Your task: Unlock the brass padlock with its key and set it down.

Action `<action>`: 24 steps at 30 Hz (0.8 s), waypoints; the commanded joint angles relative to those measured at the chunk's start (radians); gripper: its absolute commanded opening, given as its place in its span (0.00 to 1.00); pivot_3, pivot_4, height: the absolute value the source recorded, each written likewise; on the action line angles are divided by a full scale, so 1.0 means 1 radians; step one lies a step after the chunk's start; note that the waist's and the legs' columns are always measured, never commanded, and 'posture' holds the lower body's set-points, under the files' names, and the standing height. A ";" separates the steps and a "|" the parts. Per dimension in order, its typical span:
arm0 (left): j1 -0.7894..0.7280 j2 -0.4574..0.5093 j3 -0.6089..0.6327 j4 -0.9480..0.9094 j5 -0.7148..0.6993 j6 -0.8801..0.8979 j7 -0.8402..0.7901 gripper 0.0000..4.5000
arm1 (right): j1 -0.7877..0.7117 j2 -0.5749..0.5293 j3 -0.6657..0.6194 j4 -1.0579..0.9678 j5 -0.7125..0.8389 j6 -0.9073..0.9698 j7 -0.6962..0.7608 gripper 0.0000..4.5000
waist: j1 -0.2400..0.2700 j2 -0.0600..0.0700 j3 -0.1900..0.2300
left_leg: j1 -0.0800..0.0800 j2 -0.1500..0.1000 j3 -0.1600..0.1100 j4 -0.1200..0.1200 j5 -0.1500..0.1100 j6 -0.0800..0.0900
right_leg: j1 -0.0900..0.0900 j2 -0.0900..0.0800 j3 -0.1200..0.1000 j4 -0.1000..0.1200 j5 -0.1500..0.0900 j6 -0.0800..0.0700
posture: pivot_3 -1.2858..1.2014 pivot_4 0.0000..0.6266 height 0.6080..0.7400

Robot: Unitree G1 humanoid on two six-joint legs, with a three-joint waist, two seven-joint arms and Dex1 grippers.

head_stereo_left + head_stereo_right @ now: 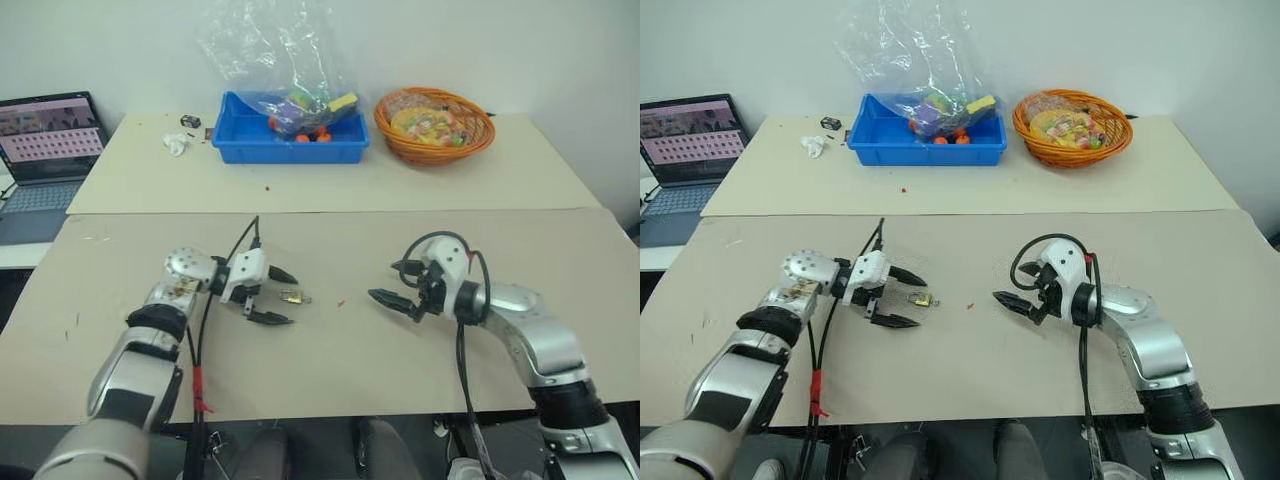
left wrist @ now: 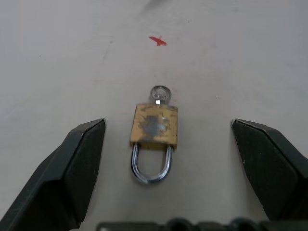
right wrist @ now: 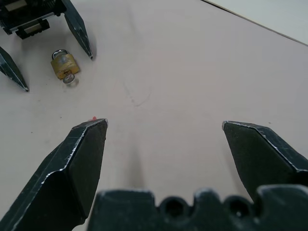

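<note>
A small yellow-brass padlock with a silvery key in its keyhole lies flat on the beige surface between the left gripper's wide-open jaws, where a careless close could skid it away, the right gripper equally wide and empty

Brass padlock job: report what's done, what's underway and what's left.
Done: the key sits in the brass padlock, which lies flat on the table. Underway: the open left gripper straddles the padlock without touching it; the right gripper hangs open, apart. Left: gripping, turning the key, freeing the shackle, which looks seated, and setting it down.
</note>
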 commanded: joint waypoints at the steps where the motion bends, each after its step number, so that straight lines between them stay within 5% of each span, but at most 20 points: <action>1: -0.028 -0.006 0.008 0.062 0.034 -0.027 0.014 0.99 | 0.008 -0.009 -0.049 -0.088 0.029 0.025 -0.026 1.00 | -0.002 0.000 0.000 | 0.000 0.000 0.000 0.000 0.000 0.000 | 0.000 0.000 0.000 0.000 0.000 0.000 | 0.52 0.24 0.96; 13: 0.005 0.060 0.039 0.090 0.054 -0.033 -0.001 0.99 | -0.011 -0.006 -0.054 -0.075 0.030 0.026 -0.050 1.00 | -0.008 0.000 0.000 | 0.005 0.001 0.000 0.001 0.000 0.000 | 0.003 0.001 0.002 0.000 -0.001 0.001 | 0.52 0.24 0.96; 24: 0.010 -0.002 0.050 0.059 0.054 -0.014 0.012 0.99 | -0.021 -0.009 -0.051 -0.049 0.014 0.014 -0.050 1.00 | 0.001 0.000 0.000 | 0.005 0.000 0.000 0.002 0.000 0.000 | 0.003 0.000 0.002 0.000 0.000 0.001 | 0.52 0.24 0.96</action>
